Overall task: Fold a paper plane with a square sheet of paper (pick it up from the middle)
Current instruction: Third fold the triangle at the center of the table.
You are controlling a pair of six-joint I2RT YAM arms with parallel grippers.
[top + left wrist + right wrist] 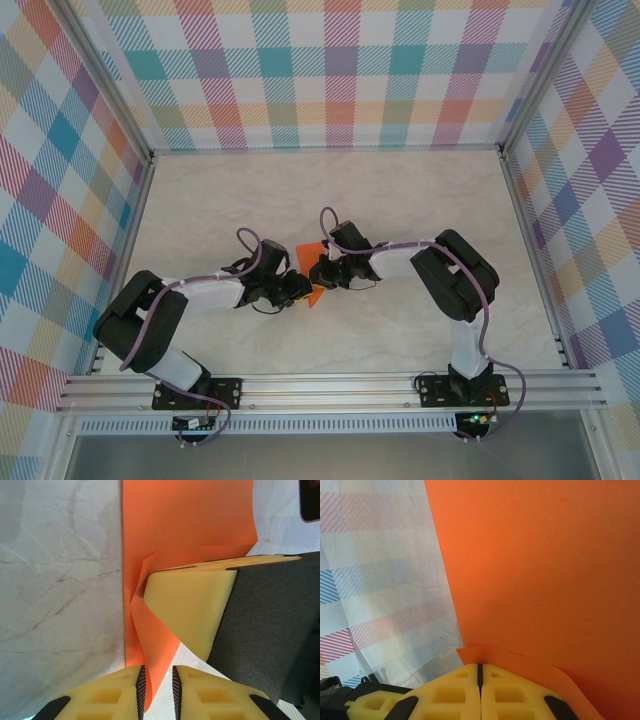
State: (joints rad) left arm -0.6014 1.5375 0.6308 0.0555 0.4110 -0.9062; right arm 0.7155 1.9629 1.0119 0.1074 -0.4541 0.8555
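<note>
left tool (158,680): narrowly apart, thin bright orange square paper sheet (185,515) edge between pads | right tool (480,672): together, clamping sheet at 12 o'clock

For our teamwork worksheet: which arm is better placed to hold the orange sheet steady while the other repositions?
Likely the right. The right gripper is shut on an edge of the orange sheet; the left gripper stands open with paper loose in the gap, so it looks freer to move.

Probably a lab: plaid-walled enclosure (340,70), aluminium frame (330,385).
</note>
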